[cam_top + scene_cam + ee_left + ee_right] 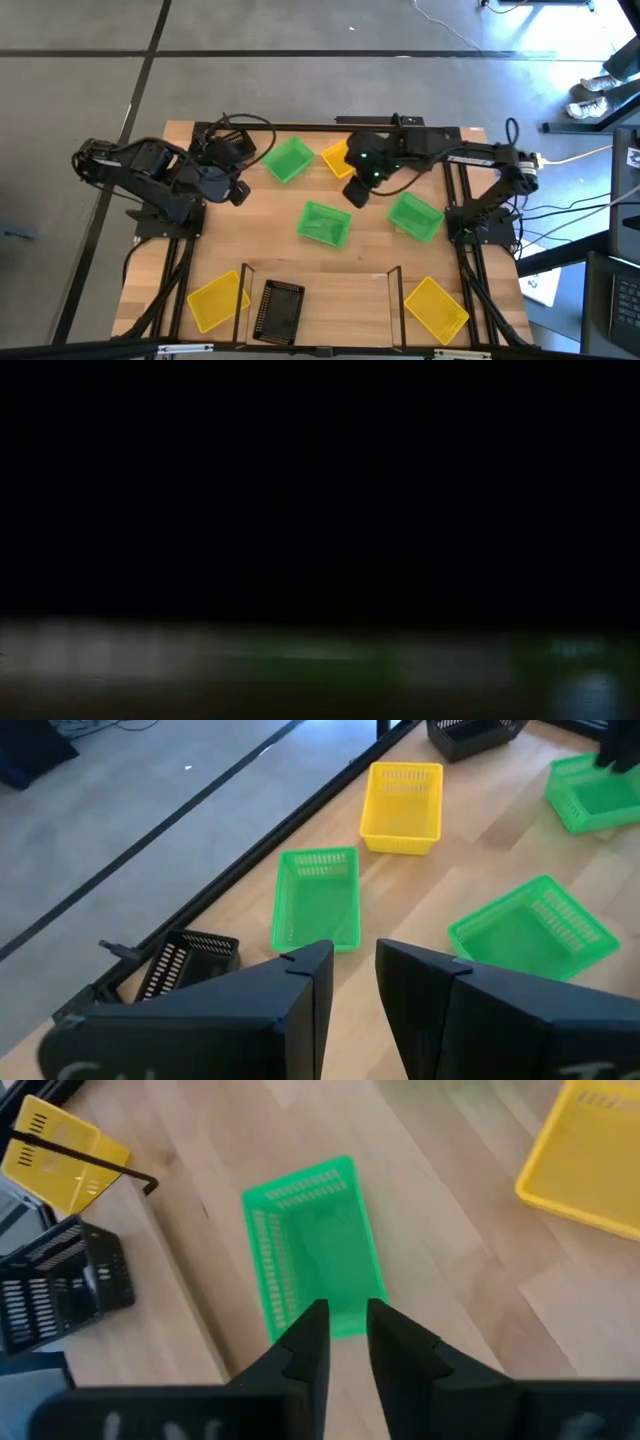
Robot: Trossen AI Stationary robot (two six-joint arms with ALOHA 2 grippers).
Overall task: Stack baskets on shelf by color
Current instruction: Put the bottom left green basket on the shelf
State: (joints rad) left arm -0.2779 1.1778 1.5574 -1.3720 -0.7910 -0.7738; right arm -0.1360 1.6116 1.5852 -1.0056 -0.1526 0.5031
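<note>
The task looks barely begun: green baskets (323, 223) and one yellow lie scattered mid-desk (250, 245), while two yellow and a black basket (281, 309) sit at the shelf (318, 283). Right pincer (347, 1318), narrow and empty, hangs over a green basket; left pincer (355, 960) waits, slightly parted.

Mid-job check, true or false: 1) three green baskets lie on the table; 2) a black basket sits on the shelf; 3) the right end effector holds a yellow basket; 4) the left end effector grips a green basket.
1) True: green baskets.
2) True: black basket on the shelf.
3) False: right end effector holds nothing, above the middle green basket.
4) False: left end effector is empty.
</note>
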